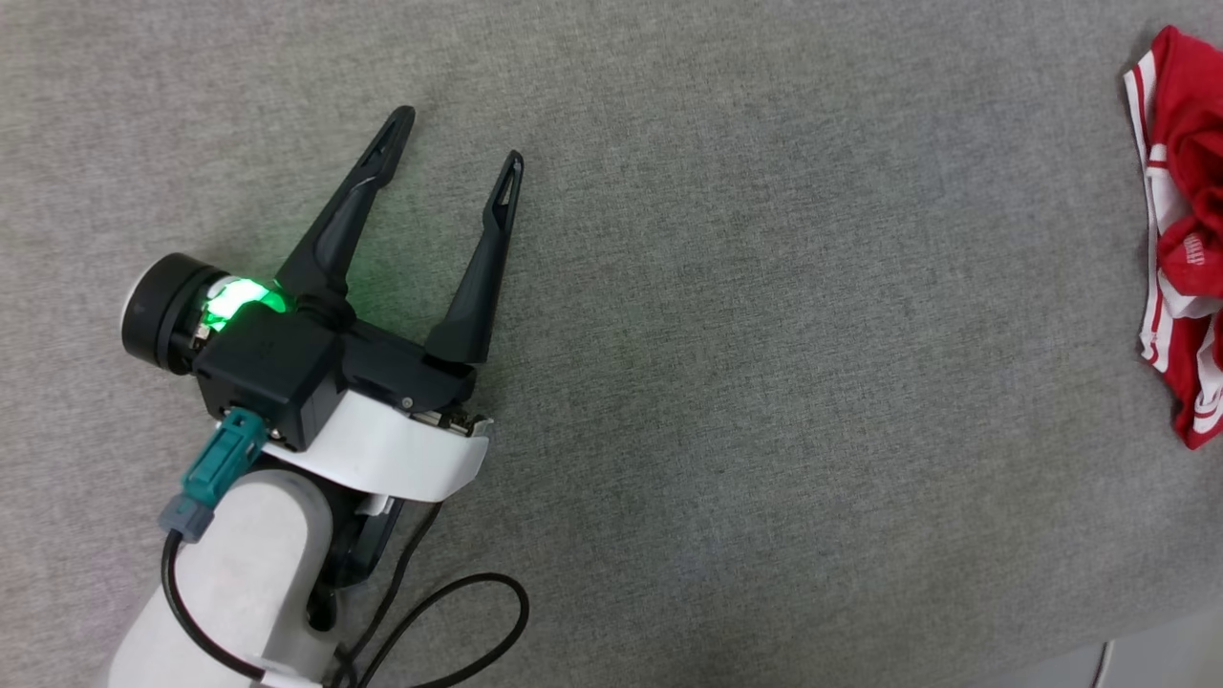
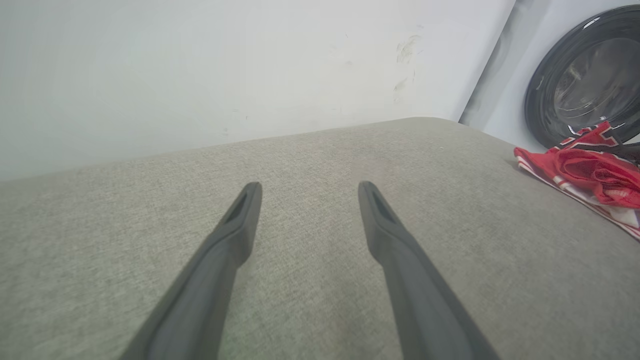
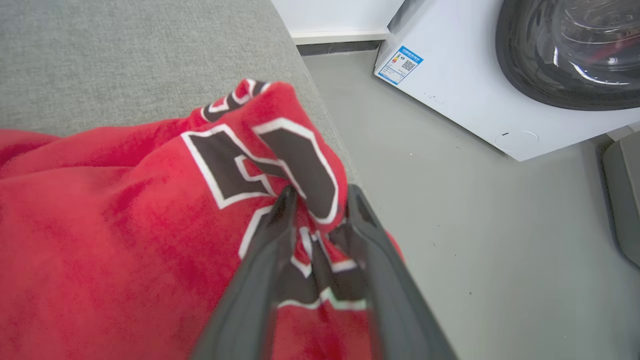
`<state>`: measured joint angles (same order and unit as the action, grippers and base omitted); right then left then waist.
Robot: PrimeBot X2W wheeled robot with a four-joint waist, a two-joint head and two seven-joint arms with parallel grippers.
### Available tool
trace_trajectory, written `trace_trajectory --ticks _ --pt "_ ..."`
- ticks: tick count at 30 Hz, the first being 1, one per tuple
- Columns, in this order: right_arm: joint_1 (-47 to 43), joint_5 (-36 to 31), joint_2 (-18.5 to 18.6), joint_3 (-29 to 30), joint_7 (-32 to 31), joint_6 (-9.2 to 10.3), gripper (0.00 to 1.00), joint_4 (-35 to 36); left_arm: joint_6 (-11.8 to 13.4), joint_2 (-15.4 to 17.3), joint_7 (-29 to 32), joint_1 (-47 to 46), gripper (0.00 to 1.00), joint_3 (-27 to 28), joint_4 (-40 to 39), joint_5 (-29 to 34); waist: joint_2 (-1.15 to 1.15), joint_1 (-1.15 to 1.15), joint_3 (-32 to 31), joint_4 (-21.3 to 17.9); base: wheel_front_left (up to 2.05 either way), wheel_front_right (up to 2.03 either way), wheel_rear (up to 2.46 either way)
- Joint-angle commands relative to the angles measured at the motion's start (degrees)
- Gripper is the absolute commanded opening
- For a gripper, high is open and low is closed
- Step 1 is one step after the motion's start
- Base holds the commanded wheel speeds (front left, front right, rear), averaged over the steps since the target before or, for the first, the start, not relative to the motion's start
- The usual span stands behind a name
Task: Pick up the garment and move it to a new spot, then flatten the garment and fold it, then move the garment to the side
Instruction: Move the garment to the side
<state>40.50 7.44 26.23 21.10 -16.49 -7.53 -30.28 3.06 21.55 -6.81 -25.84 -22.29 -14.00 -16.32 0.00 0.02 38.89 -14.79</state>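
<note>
Right wrist view: partial black numerals on garment [image 3: 100, 225] between right gripper [image 3: 321, 195] fingers, grip unclear; left gripper [image 1: 459, 137] wide.

Grey fabric surface [image 1: 764, 382], white wall [image 2: 200, 75], washer [image 3: 475, 100].

One garment [image 1: 1180, 239], two tools [image 1: 461, 136] [image 3: 321, 191], one washing machine [image 3: 450, 100].

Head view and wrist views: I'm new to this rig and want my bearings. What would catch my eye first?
The garment, bright red with black white-edged lettering, lies bunched at the grey surface's right edge, a fold between the right gripper's fingers. The left gripper, green light glowing at its base, is open over bare grey cloth at the left. A white washing machine stands beyond that edge.
</note>
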Motion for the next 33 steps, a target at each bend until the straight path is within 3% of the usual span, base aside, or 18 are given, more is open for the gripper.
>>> trace_trajectory --ticks 1,6,14,26,33 --pt "0.74 -1.67 -0.69 1.64 2.66 0.09 1.00 -0.61 -0.05 -0.17 -0.55 -0.34 1.00 -0.28 0.42 -0.12 0.00 -0.02 -0.75 0.36 0.00 0.00 0.00" --pt "-1.54 -5.95 -3.96 6.54 11.94 0.09 1.00 -0.11 0.47 -1.45 -2.49 1.68 1.00 -0.54 3.28 -1.30 0.00 -0.02 -5.23 1.78 0.00 0.00 0.00" --pt "-8.73 -4.84 -7.06 3.64 17.84 0.08 1.00 5.64 1.74 -3.27 -5.01 6.13 1.00 -0.18 7.89 -3.65 0.00 -0.02 -13.08 4.46 0.00 0.00 0.00" --pt "-25.78 -1.67 -15.60 -6.40 17.21 0.08 1.00 19.44 4.34 -6.15 -7.19 14.92 1.00 1.89 15.03 -8.36 0.00 -0.02 -26.23 10.60 0.00 0.00 0.00" --pt "-33.59 -0.19 -19.68 -11.41 17.20 0.07 1.00 24.61 5.89 -5.06 -7.51 20.54 1.00 4.08 16.55 -10.11 0.00 -0.02 -32.47 13.56 0.00 0.00 0.00"
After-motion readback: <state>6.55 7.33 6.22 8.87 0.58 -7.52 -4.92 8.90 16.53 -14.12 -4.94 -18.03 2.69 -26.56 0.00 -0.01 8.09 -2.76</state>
